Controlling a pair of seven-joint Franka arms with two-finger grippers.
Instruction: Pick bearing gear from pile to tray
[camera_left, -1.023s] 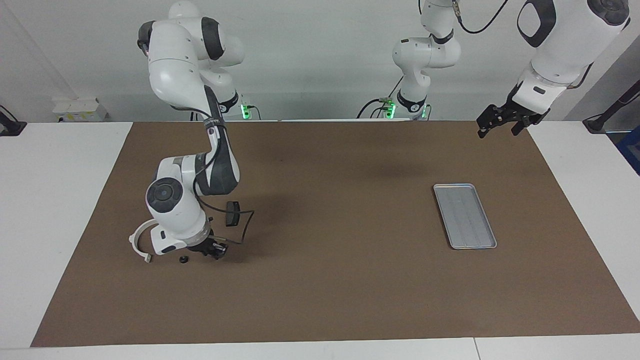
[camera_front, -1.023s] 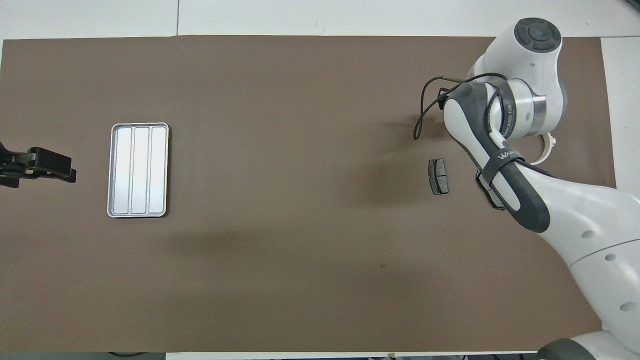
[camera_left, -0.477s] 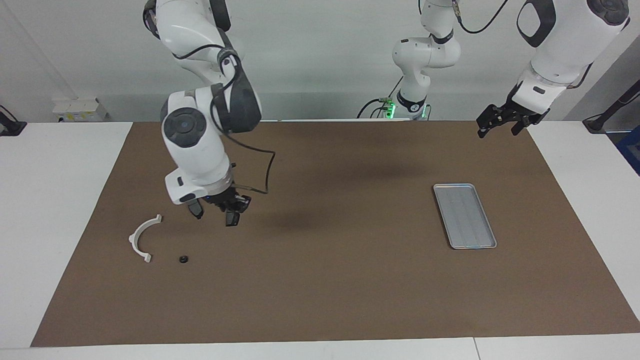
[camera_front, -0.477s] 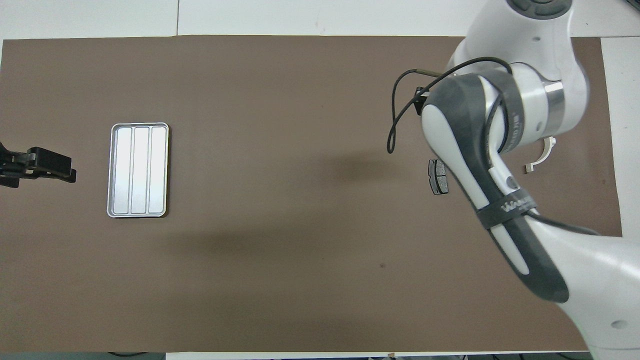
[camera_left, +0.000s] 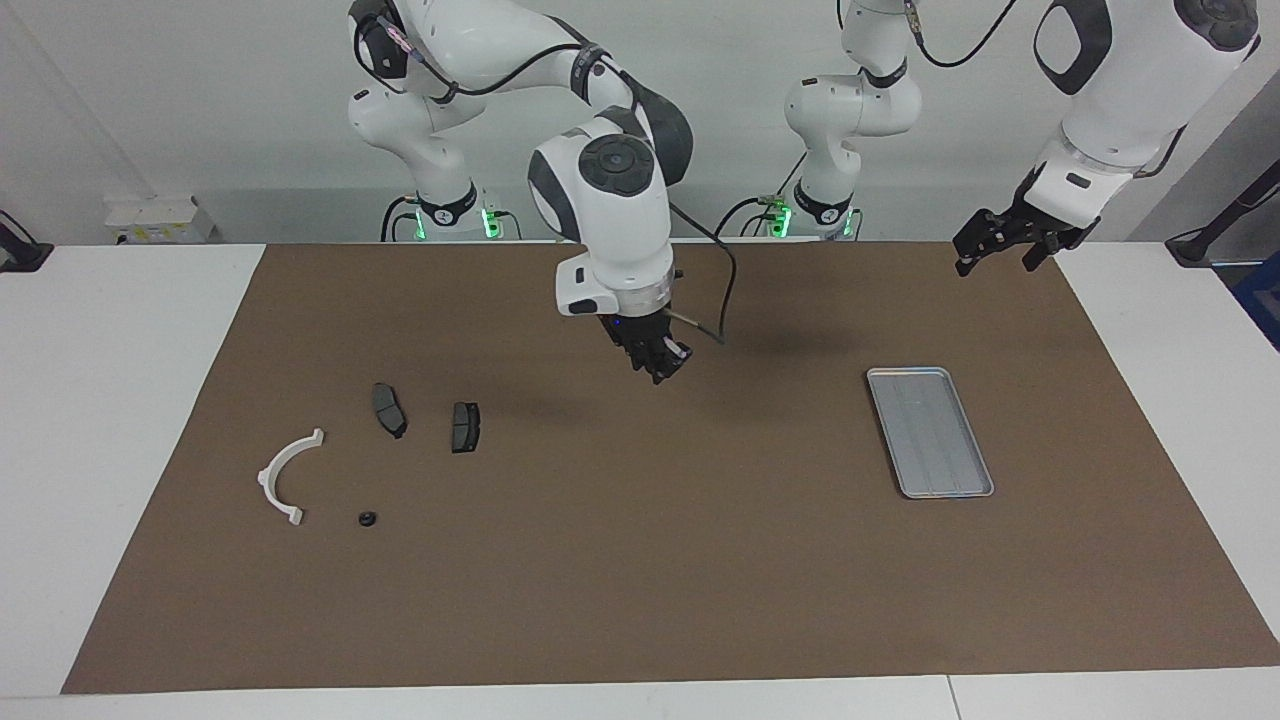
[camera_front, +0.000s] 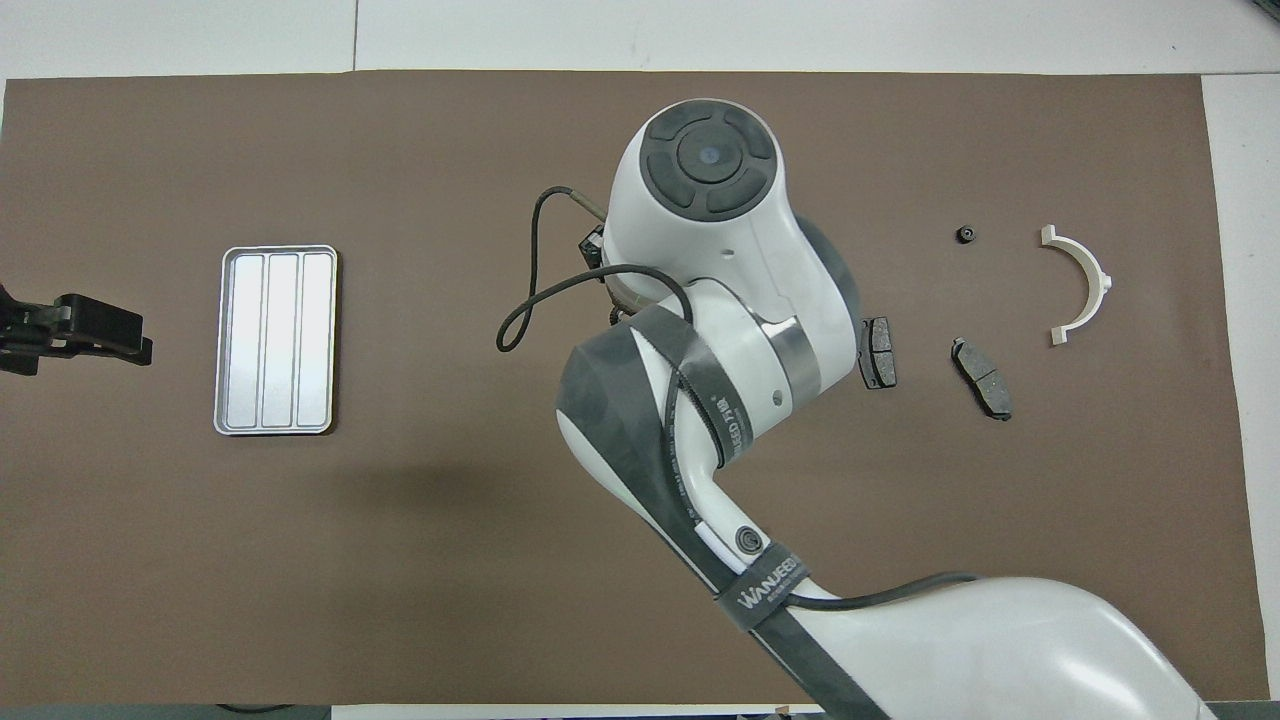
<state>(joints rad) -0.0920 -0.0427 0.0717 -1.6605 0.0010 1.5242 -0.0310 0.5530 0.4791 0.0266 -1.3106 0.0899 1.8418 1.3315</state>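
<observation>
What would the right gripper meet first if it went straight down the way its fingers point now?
Probably only the bare brown mat. The right gripper hangs shut over the middle of the table, with the brake pads toward the right arm's end and the tray toward the left arm's end, both clear of that line.

table – brown mat | tray | bracket | two brake pads

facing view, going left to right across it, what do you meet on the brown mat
white half-ring bracket → small black round piece → brake pad → second brake pad → right end effector, raised over the mat → tray → left end effector
</observation>
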